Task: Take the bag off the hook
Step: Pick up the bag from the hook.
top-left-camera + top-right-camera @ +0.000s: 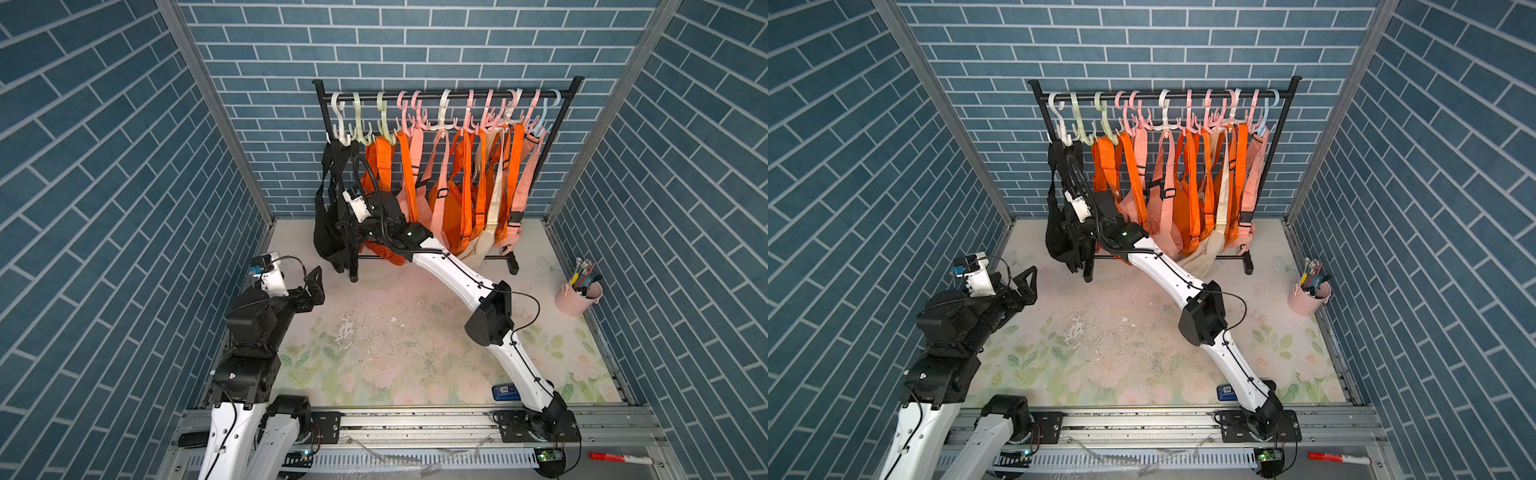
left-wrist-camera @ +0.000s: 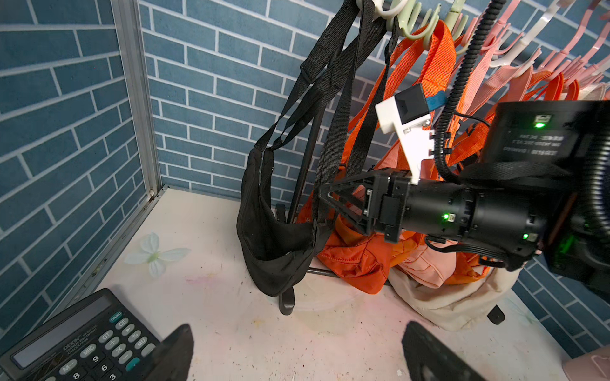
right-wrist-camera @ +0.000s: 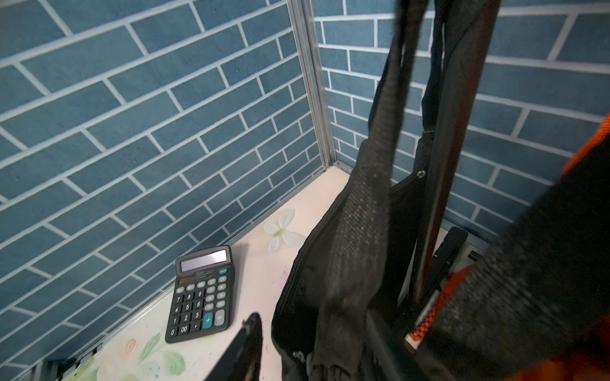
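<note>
Left fingers (image 2: 178, 349), nearest and spread wide on nothing, idle as backup while the right fingers (image 2: 326, 194) straddle a strap (image 2: 343, 99) of the black bag (image 2: 274, 250) hanging from its white hook (image 1: 338, 133), likely to lift it off; clamped or not, I cannot tell

Black bag (image 2: 274, 237) right in front of me, white hook (image 1: 340, 133) above, orange bags (image 1: 380, 166) and pink bags (image 1: 525, 174) beside it, blue brick-pattern walls (image 1: 104, 166), pale floral table (image 1: 395, 299) under me, black calculator (image 3: 201, 293) with two teal keys
</note>
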Available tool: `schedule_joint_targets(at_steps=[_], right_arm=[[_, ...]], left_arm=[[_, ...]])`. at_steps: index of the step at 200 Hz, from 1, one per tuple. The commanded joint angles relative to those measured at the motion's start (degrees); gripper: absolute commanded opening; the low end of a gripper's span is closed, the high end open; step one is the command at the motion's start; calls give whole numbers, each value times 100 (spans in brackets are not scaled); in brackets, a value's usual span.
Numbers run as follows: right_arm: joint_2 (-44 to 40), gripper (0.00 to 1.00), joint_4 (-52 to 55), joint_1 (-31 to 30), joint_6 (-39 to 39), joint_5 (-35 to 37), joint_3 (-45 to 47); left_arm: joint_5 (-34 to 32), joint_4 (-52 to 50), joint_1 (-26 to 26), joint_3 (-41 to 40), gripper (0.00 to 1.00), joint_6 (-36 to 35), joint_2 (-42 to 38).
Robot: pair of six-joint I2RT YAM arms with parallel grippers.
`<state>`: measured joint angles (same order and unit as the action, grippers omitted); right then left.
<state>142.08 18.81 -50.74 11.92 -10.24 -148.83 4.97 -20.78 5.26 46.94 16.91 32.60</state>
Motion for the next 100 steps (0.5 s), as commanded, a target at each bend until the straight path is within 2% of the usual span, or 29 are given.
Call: schedule_joint_targets(at_steps=[1, 26, 34, 58, 100], right_arm=[[227, 50, -517, 3, 236, 220, -181], [350, 49, -811, 7, 283, 301, -207], [371, 46, -882, 9, 293, 323, -224], [357, 0, -975, 6, 323, 334, -227], [-103, 0, -1032, -10, 322, 264, 275]], left_arm=[[-27, -58, 54, -61, 99, -74, -28], [-14, -41, 54, -62, 99, -72, 1], [-6, -32, 54, -64, 99, -73, 9], [-6, -10, 54, -75, 99, -73, 37], [109, 151, 54, -153, 99, 106, 60]])
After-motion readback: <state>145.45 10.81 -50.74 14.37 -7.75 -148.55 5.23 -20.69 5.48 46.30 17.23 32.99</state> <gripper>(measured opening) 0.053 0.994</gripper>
